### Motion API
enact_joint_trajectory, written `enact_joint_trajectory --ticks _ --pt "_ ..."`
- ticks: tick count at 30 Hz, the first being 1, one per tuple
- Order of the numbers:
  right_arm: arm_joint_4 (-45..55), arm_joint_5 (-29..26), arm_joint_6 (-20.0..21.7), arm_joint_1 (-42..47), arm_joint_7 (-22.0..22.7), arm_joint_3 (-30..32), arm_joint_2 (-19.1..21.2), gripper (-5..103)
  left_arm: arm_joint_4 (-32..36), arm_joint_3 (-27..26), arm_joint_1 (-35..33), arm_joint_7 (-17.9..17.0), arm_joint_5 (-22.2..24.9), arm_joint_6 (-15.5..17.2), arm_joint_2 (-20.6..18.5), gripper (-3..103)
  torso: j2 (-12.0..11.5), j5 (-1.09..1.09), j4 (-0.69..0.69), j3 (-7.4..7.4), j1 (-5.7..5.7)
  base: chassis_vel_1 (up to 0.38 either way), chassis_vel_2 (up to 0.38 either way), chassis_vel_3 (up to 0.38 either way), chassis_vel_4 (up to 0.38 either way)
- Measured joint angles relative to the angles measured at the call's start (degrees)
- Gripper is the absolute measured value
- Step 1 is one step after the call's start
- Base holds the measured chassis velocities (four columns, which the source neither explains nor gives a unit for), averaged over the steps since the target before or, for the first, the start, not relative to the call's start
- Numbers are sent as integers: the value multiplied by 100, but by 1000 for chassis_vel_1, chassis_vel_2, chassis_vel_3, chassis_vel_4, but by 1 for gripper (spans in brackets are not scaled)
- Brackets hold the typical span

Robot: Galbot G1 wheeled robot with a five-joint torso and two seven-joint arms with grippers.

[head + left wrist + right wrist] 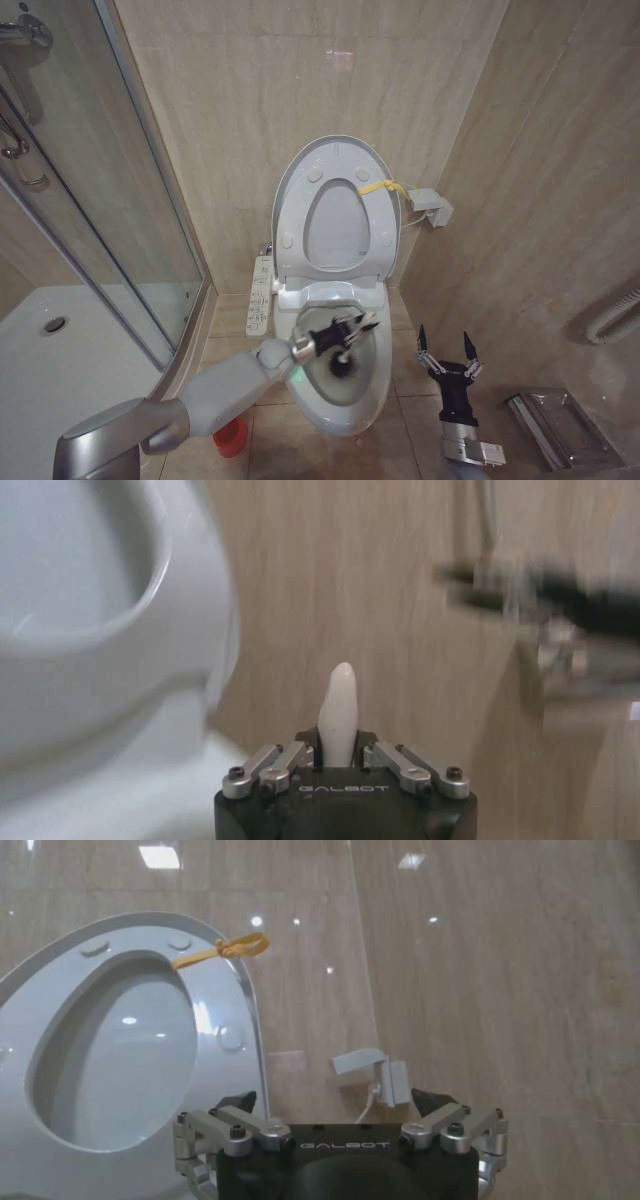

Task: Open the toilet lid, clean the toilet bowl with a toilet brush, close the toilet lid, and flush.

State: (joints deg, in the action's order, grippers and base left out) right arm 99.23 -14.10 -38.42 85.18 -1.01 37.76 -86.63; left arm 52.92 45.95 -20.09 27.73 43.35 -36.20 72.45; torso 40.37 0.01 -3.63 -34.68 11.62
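I have the left gripper [352, 335] over the toilet bowl [372, 400], its fingers clamped on the thin white handle of the toilet brush [343, 362], with the dark bristle head hanging down inside the bowl. The arm reaches in from the bowl's left side, which I judge keeps the wrist clear of the raised parts behind and lets the bristles sweep the stained inner wall. In the left wrist view the handle's rounded white tip [340, 705] sticks out past the closed fingers, so the grip sits partway down the stick (a firm pinch, by the look of it).

Behind the bowl, the toilet lid [290, 185] and the seat ring [375, 235] both stand upright against the wall, out of the brush's way; the yellow strap [378, 186] hangs at the lid's right edge. The red cup holder [230, 437] sits on the floor just left of the bowl, under my arm, close by for returning the brush.

The right gripper [447, 352] waits to the right of the bowl, pointing up, its fingers spread wide and empty.

The word GALBOT is printed on both gripper bodies [343, 1146]. The button panel [260, 292] on the bowl's left carries markings too small for me to read.
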Motion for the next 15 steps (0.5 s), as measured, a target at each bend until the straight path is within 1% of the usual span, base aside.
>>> enact_joint_trajectory --ticks 3,4,6,7,8,10,11,12,13,15 --pt "-35 1 -1 -33 -12 -35 13 100 -128 -118 -139 -25 -76 -54 58 22 0 -1 4 0 0 0 0 0 0" --pt "-62 3 -3 -42 -22 -37 28 100 56 -232 -160 -90 -83 -36 96 22 0 0 3 -1 0 0 0 0 0" --pt "-88 4 -7 -44 -29 -24 42 100 506 -348 -95 -196 -20 24 182 22 0 -1 -7 -1 0 0 0 0 0" --pt "-88 4 -7 -44 -29 -24 42 100 506 -348 -95 -196 -20 24 182 22 0 -1 -7 -1 0 0 0 0 0" --pt "-98 4 -9 -48 -30 -15 41 100 553 -353 -39 -211 -20 24 214 22 0 -3 -13 0 0 0 0 0 0" --pt "-108 3 -11 -59 -34 -15 28 100 208 -255 -33 -201 -85 -19 235 22 0 -1 -12 0 0 0 0 0 0" --pt "-108 3 -11 -59 -34 -15 28 100 208 -255 -33 -201 -85 -19 235 22 0 -1 -12 0 0 0 0 0 0" --pt "-110 2 -11 -66 -40 -20 18 100 -72 -184 -71 -183 -108 -75 234 22 0 -1 -5 -1 0 0 0 0 0" --pt "-112 2 -12 -73 -46 -33 9 100 -210 -145 -101 -172 -115 -103 233 22 0 -1 -1 0 0 0 0 0 0" --pt "-114 5 -13 -79 -54 -43 8 100 -254 -137 -112 -173 -116 -107 230 22 0 -1 0 0 0 0 0 0 0"
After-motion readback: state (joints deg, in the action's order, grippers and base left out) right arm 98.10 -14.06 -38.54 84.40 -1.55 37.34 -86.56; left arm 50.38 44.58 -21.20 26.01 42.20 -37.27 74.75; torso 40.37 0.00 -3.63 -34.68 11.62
